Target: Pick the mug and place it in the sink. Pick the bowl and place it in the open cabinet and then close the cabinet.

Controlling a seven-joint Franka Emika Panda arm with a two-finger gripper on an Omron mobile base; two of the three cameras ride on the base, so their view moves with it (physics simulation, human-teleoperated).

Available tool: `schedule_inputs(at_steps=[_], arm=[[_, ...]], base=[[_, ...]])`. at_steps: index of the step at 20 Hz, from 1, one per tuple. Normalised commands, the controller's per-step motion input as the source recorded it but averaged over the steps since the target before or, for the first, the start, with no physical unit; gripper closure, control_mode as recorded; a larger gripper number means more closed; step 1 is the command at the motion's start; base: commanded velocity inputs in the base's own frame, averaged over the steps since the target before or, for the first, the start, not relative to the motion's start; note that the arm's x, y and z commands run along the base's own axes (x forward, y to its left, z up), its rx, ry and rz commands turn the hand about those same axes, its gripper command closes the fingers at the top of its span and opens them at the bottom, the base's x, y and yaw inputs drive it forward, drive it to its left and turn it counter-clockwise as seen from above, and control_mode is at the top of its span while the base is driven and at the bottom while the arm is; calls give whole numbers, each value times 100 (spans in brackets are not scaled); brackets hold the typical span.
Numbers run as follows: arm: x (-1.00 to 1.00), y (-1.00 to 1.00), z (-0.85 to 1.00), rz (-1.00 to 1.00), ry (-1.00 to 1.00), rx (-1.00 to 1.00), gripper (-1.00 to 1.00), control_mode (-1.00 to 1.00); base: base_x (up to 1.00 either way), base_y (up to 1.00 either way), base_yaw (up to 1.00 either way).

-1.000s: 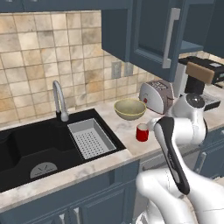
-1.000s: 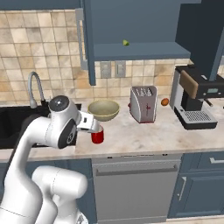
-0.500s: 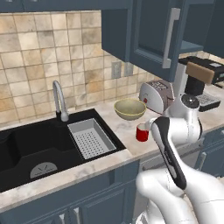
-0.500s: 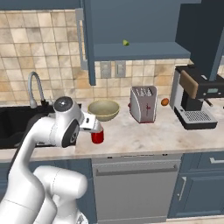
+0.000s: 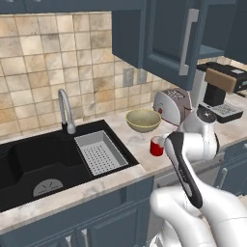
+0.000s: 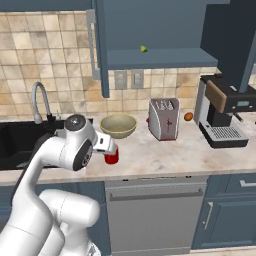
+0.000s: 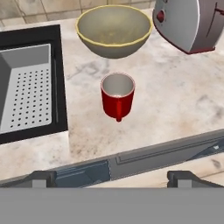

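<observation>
The mug stands upright on the marble counter, empty, w/ its handle turned toward the camera in the hand view. It is between the sink and the toaster, just in front of the bowl but not touching it. In the left base view the mug is near the counter's front edge, partly behind the arm.

The bowl sits upright on the counter, near the wall, beside the toaster.

The sink has a grey perforated tray on its right side, next to the counter strip where the mug stands; the faucet is behind it.

The gripper hangs short of the mug, jaws spread wide apart, holding nothing; both finger tips show at the bottom of the hand view, the mug lying between them & further ahead.

The cabinet over the counter is open, its door swung out; a small green thing lies on the shelf. A coffee machine is at the far right, w/ a small orange thing beside the toaster.
</observation>
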Motion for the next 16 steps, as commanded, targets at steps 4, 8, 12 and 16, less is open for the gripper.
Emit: schedule_inputs(at_steps=[4, 8, 12, 16], arm=[[11, 0, -16, 0, 3, 0, -100, -100], [6, 0, -9, 0, 0, 0, -100, -100], [15, 0, -9, 0, 0, 0, -100, -100], [23, 0, -10, 0, 0, 0, -100, -100]], base=[[0, 0, 0], [0, 0, 0], [0, 0, 0], [0, 0, 0]])
